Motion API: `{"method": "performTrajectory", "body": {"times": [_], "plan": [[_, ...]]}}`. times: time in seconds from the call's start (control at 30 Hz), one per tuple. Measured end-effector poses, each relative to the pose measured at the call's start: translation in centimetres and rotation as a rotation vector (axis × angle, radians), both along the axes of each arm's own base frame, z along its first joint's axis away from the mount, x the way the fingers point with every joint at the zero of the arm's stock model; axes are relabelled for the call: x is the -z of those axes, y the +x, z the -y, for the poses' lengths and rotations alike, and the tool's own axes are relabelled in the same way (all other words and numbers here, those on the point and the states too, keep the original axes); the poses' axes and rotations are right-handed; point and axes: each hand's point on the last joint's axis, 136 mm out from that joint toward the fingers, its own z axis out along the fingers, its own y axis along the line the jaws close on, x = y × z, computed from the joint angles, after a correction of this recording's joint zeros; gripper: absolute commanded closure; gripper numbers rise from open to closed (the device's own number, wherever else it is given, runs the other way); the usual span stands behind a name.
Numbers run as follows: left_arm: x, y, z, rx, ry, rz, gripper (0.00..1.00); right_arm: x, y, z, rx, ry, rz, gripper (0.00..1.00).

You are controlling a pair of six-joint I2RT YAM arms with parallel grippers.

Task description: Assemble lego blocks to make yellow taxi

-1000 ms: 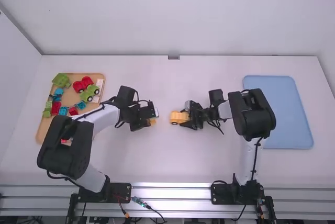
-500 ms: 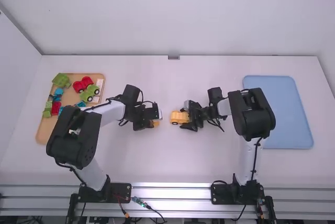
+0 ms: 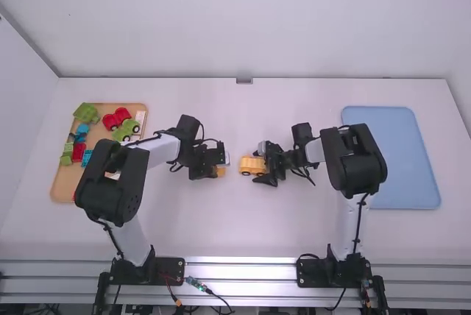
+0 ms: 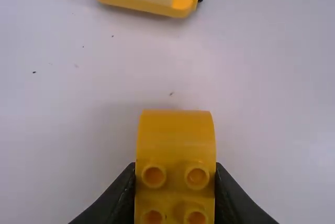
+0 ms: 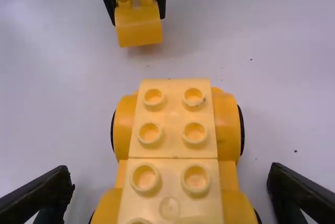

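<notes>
Within the spread right claw [image 3: 263, 164] sits the yellow car [image 5: 175, 148], the left claw [image 3: 215, 170] pinching a yellow block [image 4: 175, 141].

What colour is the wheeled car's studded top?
Pale yellow. The studded top shows best in the right wrist view.

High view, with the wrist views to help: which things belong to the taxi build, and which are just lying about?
In the job:
- yellow block, held by the left gripper
- yellow wheeled base, between the right gripper's open fingers

Apparently just lying about:
- wooden tray with red blocks, green blocks, blue blocks
- blue tray
</notes>
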Motion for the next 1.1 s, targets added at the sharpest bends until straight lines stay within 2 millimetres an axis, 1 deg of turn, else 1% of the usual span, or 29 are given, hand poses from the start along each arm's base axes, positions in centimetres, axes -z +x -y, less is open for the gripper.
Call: {"method": "performTrajectory", "body": {"times": [0.03,0.07,0.4,0.53,0.6,0.77,0.87,1.1], "plan": [[0.0,0.0,0.0,0.003,0.001,0.002,0.04,0.0,0.0,0.0,0.000,0.000,-0.001,0.00],[0.0,0.0,0.0,-0.001,0.000,0.000,0.01,0.0,0.0,0.0,0.000,0.000,0.000,0.01],[-0.3,0.9,0.2,-0.029,-0.016,0.024,0.01,0.0,0.0,0.0,0.000,0.001,-0.001,0.01],[-0.7,0.5,0.5,-0.009,-0.070,0.010,0.01,-0.1,0.0,-0.1,-0.001,0.007,-0.001,0.01],[-1.1,0.6,0.2,-0.008,-0.117,0.008,0.01,-0.3,0.3,-0.2,0.000,0.017,0.020,0.00],[-2.1,2.2,-0.4,-0.027,-0.214,0.078,0.01,-0.5,1.1,-0.3,0.034,0.045,0.069,0.01],[-1.8,2.5,-0.3,-0.030,-0.245,0.122,0.01,-0.4,1.2,-0.3,0.056,0.054,0.079,0.01],[-0.5,1.4,0.3,-0.076,-0.292,0.124,0.01,-0.3,1.0,-0.3,0.111,0.072,0.047,0.01]]}}
